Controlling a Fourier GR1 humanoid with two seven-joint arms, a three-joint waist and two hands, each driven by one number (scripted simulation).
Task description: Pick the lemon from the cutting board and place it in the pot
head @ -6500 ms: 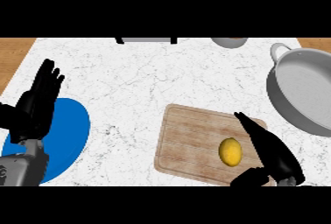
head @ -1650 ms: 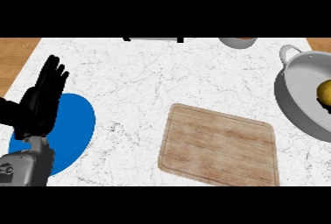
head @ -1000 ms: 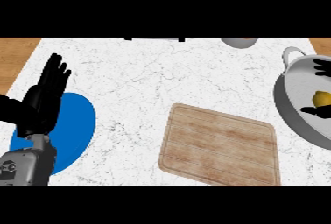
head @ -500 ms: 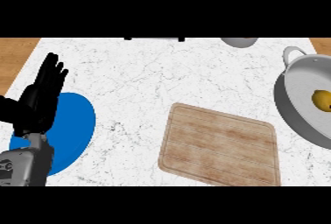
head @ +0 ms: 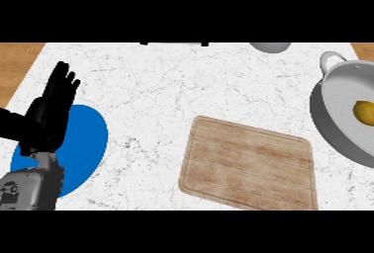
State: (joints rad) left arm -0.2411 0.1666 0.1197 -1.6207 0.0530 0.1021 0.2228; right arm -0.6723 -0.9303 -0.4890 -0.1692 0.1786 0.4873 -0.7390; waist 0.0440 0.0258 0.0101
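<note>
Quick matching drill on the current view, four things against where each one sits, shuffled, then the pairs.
Things:
1. lemon
2. cutting board
3. blue plate
4. left hand

Places:
A. open, fingers up, at the view's left edge
B. inside the pot
C. bare, on the counter's middle right
D. on the counter, partly behind the left hand

Pairs: 1-B, 2-C, 3-D, 4-A

White marble tabletop (head: 182,89) with fine grey veining seen across nearly whole view. Brown wood-grain surface (head: 18,54) seen at far left corner, matching strip (head: 363,50) at far right corner. Light even, soft; only faint shadows cast on marble.
</note>
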